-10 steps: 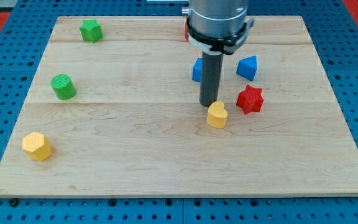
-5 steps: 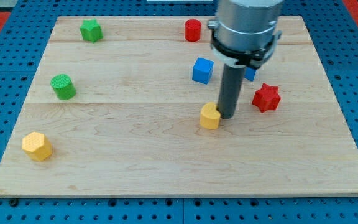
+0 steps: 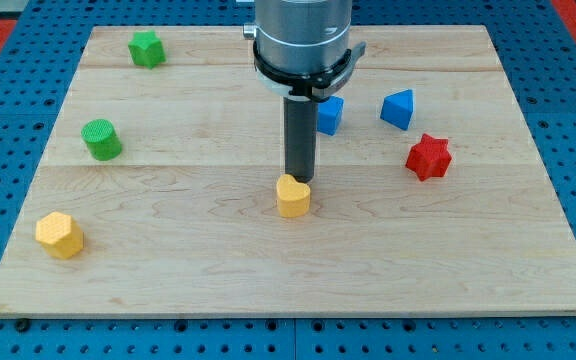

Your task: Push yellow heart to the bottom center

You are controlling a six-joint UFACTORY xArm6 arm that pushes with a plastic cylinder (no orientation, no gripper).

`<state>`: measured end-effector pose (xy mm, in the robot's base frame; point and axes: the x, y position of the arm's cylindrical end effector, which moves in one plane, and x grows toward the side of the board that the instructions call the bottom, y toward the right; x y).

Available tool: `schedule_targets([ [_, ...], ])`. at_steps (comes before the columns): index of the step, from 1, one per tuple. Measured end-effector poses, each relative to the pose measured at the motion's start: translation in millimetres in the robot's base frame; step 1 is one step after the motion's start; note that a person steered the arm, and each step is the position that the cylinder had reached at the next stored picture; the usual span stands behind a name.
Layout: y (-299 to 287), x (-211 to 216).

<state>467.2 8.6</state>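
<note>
One yellow heart (image 3: pixel 292 196), near mid-board, slightly toward the view's bottom, with my tip (image 3: pixel 298 180) touching or just beside its top edge. No fingers here to open or close, only a bare rod. Probably light, rigid and quick to slide on smooth wood (image 3: pixel 218 270); likely to spin if pushed off-centre, so best pressed squarely at the notch side, straight toward the view's bottom. Elsewhere: one yellow hexagonal block (image 3: pixel 59 234), one green cylinder (image 3: pixel 101 138), one green star-like block (image 3: pixel 146 48), one blue cube (image 3: pixel 330 115), one blue wedge-like block (image 3: pixel 398 108), one red star (image 3: pixel 429 156).
</note>
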Motion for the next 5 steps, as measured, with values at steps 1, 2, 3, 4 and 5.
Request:
schedule_targets([
  [1, 0, 19],
  [2, 0, 36],
  [3, 0, 47],
  [4, 0, 64],
  [5, 31, 54],
])
